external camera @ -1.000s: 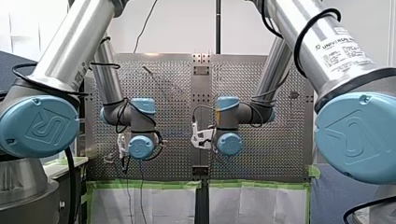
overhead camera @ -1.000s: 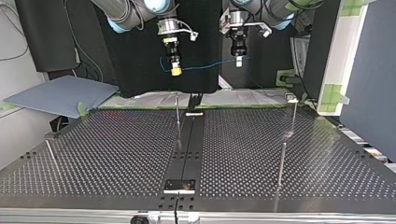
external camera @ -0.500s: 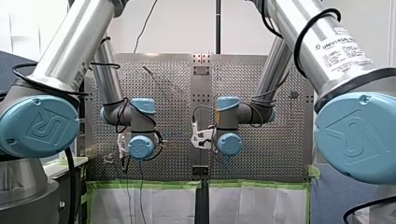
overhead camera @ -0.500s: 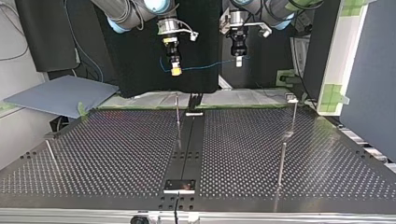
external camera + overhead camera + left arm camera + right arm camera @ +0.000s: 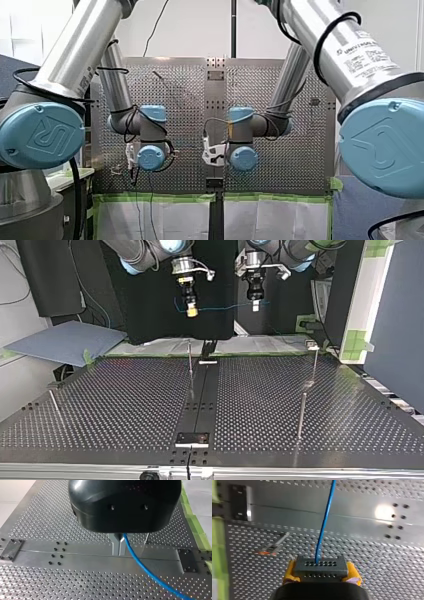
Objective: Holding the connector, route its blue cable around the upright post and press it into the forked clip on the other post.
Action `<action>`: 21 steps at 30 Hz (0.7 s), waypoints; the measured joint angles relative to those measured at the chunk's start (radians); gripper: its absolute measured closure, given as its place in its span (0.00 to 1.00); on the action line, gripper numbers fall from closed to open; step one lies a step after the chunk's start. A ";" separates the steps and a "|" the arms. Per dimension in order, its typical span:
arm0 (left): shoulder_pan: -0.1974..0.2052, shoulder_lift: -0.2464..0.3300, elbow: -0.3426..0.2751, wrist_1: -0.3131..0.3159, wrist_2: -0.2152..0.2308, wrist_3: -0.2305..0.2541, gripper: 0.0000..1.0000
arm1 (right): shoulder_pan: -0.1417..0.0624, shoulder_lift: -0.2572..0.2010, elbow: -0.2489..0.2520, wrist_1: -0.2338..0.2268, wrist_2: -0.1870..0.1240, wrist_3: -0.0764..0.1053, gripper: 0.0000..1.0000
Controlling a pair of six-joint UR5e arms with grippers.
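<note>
Steel tabletop [image 5: 125, 405] bare of cable: I'm at the start of routing.
Well above the upright post [image 5: 190, 365] and the clip post [image 5: 314, 365], my left pincer [image 5: 119, 551], pressed together, grips the blue cable [image 5: 326, 517]; my right pincer [image 5: 321, 570] pinches its connector [image 5: 321, 566]. Next, I judge: lower it and loop the upright post first.

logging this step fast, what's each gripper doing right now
left gripper: closed on the blue cable.
right gripper: closed on the connector.

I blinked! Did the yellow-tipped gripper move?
Yes, my right gripper slid slightly toward the top view's right, closer to my left gripper, judged against the upright post.
</note>
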 joint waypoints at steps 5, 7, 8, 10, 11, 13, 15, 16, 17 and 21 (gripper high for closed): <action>0.000 0.000 0.000 0.000 0.000 0.000 1.00 | 0.004 0.041 0.000 0.003 0.001 0.000 1.00; 0.000 0.000 0.000 0.000 0.000 0.000 1.00 | 0.004 0.051 0.000 0.004 0.002 0.000 1.00; 0.000 0.000 0.000 0.000 0.000 0.000 1.00 | 0.004 0.054 0.000 0.004 0.002 0.000 1.00; 0.000 0.000 0.000 0.000 0.000 0.000 1.00 | 0.004 0.057 0.000 0.004 0.002 0.000 1.00; 0.000 0.000 0.000 0.000 0.000 0.000 1.00 | 0.004 0.058 0.000 0.004 0.002 0.000 1.00; 0.000 0.000 0.000 0.000 0.000 0.000 1.00 | 0.004 0.059 0.000 0.004 0.002 0.000 1.00; -0.001 -0.001 0.001 -0.001 -0.001 0.001 1.00 | 0.004 0.059 0.000 0.004 0.002 0.000 1.00; -0.005 -0.005 0.005 -0.005 -0.005 0.005 1.00 | 0.004 0.059 0.000 0.004 0.002 0.000 1.00; -0.009 -0.009 0.010 -0.009 -0.009 0.009 1.00 | 0.004 0.059 0.000 0.004 0.002 0.000 1.00; -0.033 -0.034 0.022 -0.034 -0.032 0.034 1.00 | 0.004 0.059 0.000 0.004 0.002 0.000 1.00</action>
